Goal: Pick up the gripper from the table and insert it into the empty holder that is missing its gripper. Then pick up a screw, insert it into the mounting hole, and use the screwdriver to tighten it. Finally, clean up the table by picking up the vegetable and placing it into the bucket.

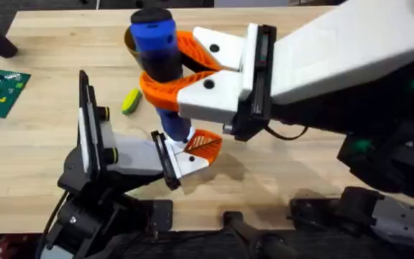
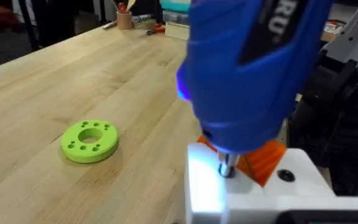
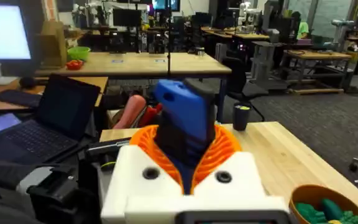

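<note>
Screwdriving is the step in hand, I judge: the right gripper [image 1: 165,78], with ribbed orange fingers in white shells, clamps the thick blue plastic screwdriver [image 1: 157,50] upright so its metal bit meets the white angular holder [image 1: 182,164]. The small orange lattice gripper [image 1: 205,143] already sits seated there. The left gripper's fingers are orange and white. The yellow-green vegetable [image 1: 131,101] lies on the wood-grain table [image 1: 49,137] beside the mustard bucket [image 1: 130,44].

The large light wood-grain table [image 1: 315,155] spans the overhead frame. A small oblong yellow-and-green vegetable [image 1: 131,101] lies left of centre. A green studded baseplate [image 1: 2,90] rests at the left edge. A lime-green round disc [image 2: 90,140] lies flat on the table.
</note>
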### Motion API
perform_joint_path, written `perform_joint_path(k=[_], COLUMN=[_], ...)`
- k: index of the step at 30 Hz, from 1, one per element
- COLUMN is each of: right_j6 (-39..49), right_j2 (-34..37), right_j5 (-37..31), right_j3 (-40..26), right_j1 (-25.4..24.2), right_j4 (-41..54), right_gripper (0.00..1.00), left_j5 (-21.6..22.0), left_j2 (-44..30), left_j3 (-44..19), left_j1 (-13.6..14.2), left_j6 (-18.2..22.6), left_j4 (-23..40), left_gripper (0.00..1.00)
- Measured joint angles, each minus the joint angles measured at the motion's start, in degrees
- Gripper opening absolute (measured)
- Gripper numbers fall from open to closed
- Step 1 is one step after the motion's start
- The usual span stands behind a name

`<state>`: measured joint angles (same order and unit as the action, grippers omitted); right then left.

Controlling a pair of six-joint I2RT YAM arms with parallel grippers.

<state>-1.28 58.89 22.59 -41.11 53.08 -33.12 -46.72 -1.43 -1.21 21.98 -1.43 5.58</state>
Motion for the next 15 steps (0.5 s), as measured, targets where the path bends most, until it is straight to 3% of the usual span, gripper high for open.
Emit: perform_joint_path(k=[15], right_j6=[0.1], right_j2=[-3.1], right_j5=[0.0], right_j3=[0.1], right_j1=[-0.2], right_j4=[2.8], right_gripper=[0.045], left_j5=[0.0], left_j2=[0.0], left_j3=[0.0], left_j1=[0.0], left_j6=[0.0], left_j4=[0.0], left_gripper=[0.01])
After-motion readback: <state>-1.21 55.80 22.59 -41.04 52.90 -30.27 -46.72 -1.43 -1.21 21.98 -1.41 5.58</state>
